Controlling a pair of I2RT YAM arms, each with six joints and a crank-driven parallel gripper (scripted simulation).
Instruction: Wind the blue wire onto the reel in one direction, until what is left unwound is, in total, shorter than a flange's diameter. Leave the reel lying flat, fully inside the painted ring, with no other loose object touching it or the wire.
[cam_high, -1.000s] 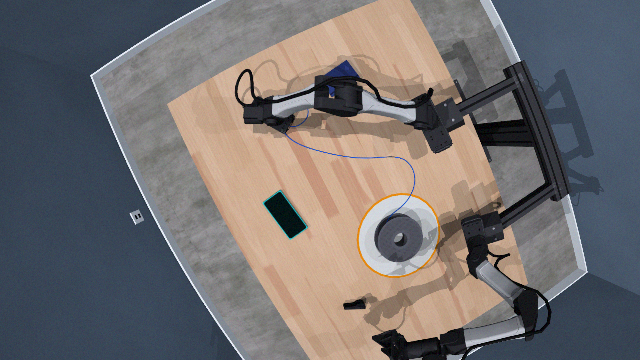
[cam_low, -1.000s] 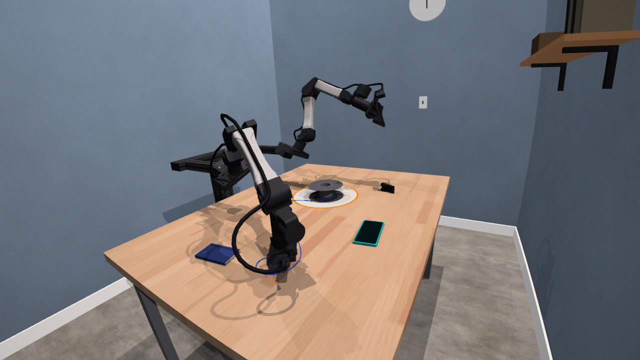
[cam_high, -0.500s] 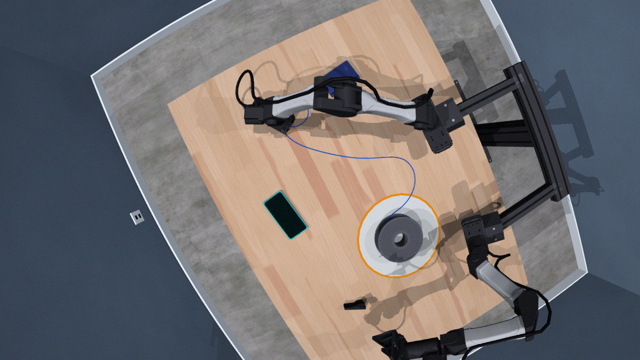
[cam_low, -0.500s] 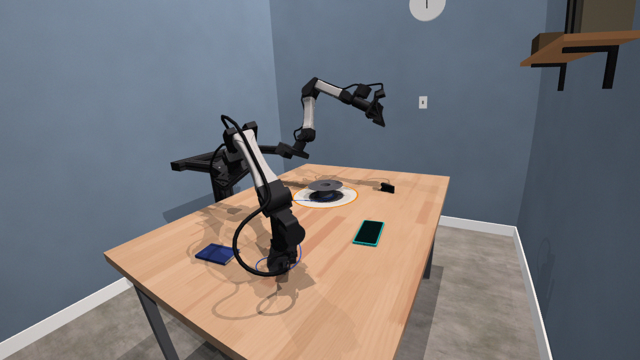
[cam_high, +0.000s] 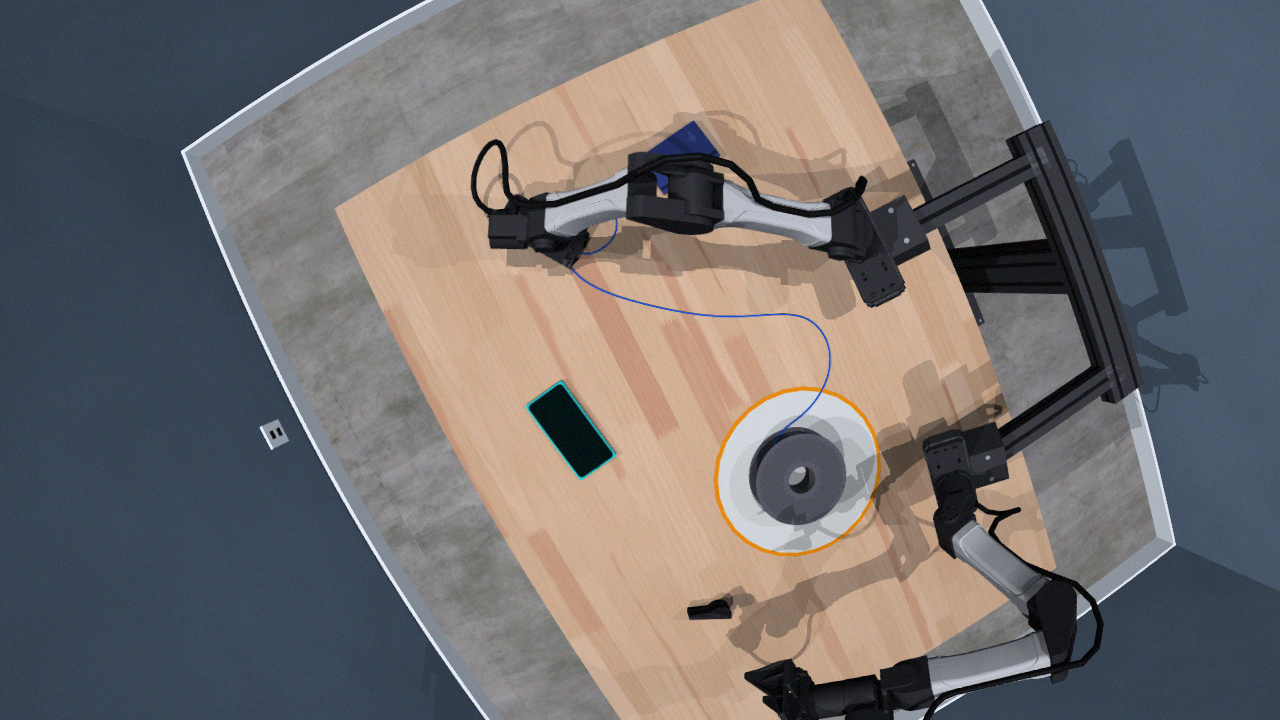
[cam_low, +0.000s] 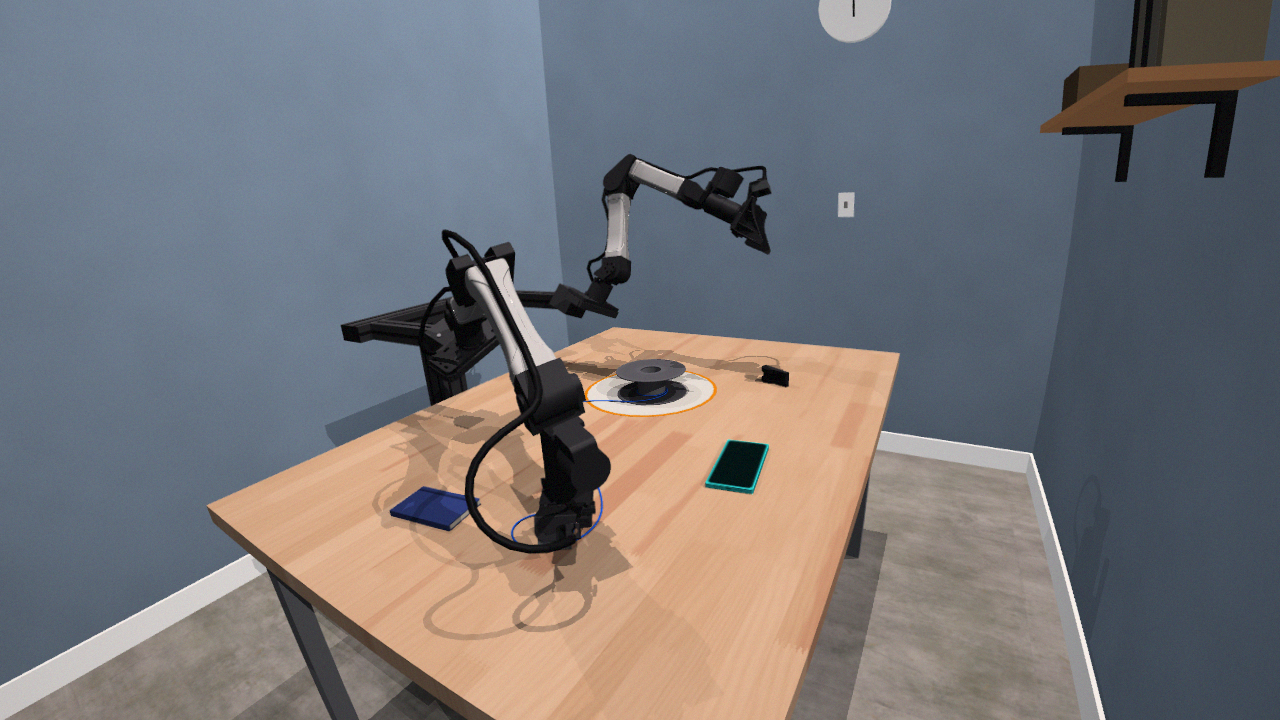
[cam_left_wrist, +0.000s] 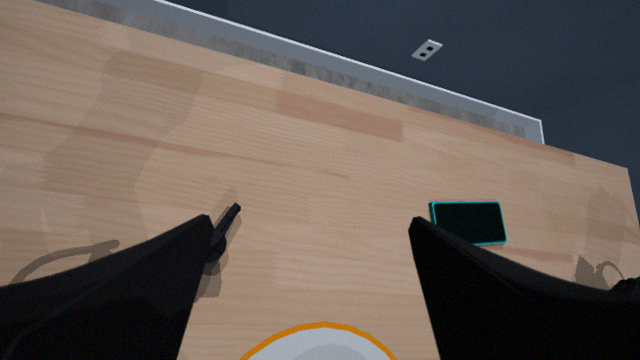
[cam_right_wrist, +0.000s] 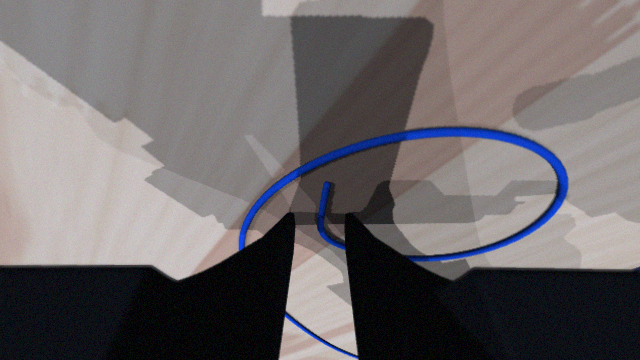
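Wooden tabletop (cam_high: 465, 223) (cam_low: 698, 573) (cam_left_wrist: 310, 150) (cam_right_wrist: 60, 210) below, right end effector (cam_high: 570, 262) (cam_low: 565, 535) (cam_right_wrist: 320, 215) points down, left end effector (cam_high: 753, 682) (cam_low: 766, 249) (cam_left_wrist: 309, 220) slants high, both released.

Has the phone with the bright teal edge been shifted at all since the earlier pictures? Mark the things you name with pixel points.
No, the phone (cam_high: 571, 430) (cam_low: 738, 465) (cam_left_wrist: 469, 223) lies unmoved, judged against the painted ring (cam_high: 716, 465) (cam_low: 715, 391) (cam_left_wrist: 324, 325).
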